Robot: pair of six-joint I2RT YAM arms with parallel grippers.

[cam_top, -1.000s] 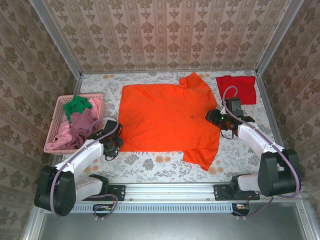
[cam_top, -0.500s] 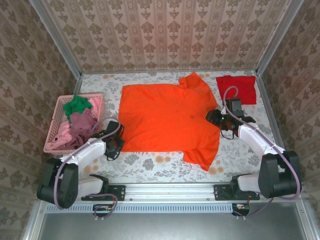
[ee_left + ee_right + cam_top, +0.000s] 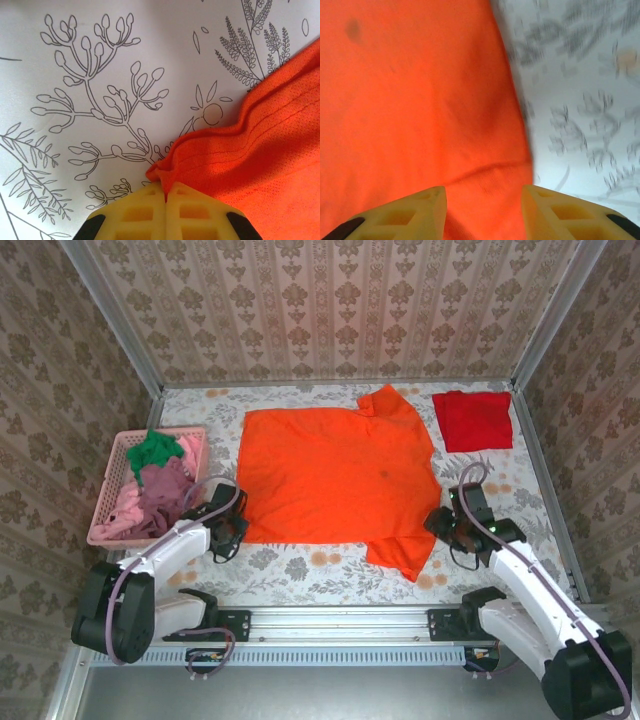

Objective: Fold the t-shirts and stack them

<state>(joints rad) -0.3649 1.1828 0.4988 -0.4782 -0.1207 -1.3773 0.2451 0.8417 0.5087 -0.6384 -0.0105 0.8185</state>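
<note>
A bright orange t-shirt [image 3: 335, 475] lies spread flat in the middle of the table. My left gripper [image 3: 232, 530] is at its near left corner, shut on the hem. In the left wrist view the yellow fingers [image 3: 145, 207] meet on a pinched fold of the orange t-shirt [image 3: 260, 155]. My right gripper [image 3: 447, 525] stands open at the shirt's near right sleeve. In the right wrist view its fingers [image 3: 427, 205] hover over the orange t-shirt [image 3: 420, 100] just inside its right edge. A deeper red t-shirt [image 3: 472, 419] lies folded at the far right.
A pink lattice basket [image 3: 105, 480] at the left edge holds green [image 3: 153, 448], mauve [image 3: 162, 490] and pink cloth. The floral tablecloth [image 3: 300, 562] runs bare along the near edge. Patterned walls close in the back and sides.
My left gripper has shut on the shirt's near left corner. My right gripper has moved nearer along the shirt's right side, from the middle to the lower sleeve.
</note>
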